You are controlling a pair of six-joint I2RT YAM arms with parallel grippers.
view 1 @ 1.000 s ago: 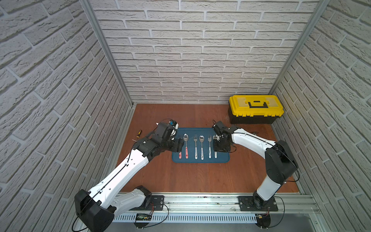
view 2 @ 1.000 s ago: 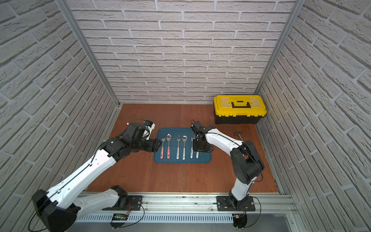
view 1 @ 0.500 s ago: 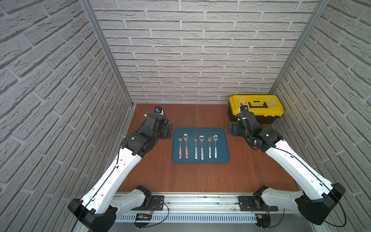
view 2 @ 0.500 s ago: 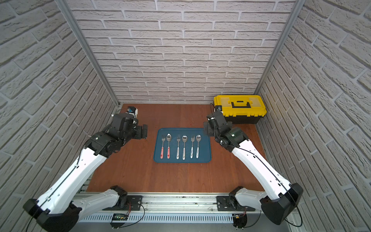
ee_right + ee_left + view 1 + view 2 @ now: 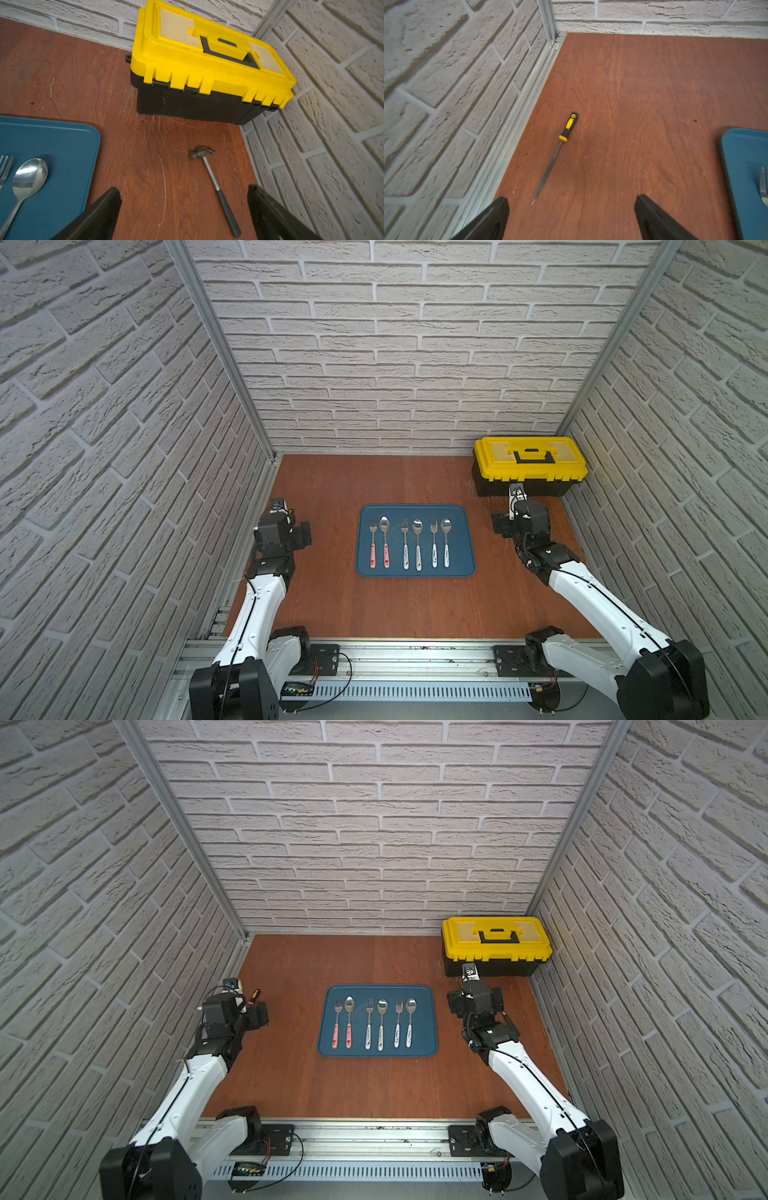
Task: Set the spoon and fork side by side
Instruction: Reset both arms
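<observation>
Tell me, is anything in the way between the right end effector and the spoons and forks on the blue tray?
No, nothing visible. Only bare table lies between the open right end effector and the nearest spoon on the tray. The hammer lies toward the side wall, not toward the tray.

My count, noted as I look: forks point(image 5: 372, 543), three; spoons point(image 5: 385, 543), three; tray point(image 5: 461, 539), one; toolbox point(image 5: 530, 460), one; hammer point(image 5: 218, 189), one; file point(image 5: 553, 160), one.

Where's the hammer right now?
The hammer lies on the table at the robot's right, in the right wrist view, between the blue tray and the side wall, near the yellow toolbox.
</observation>
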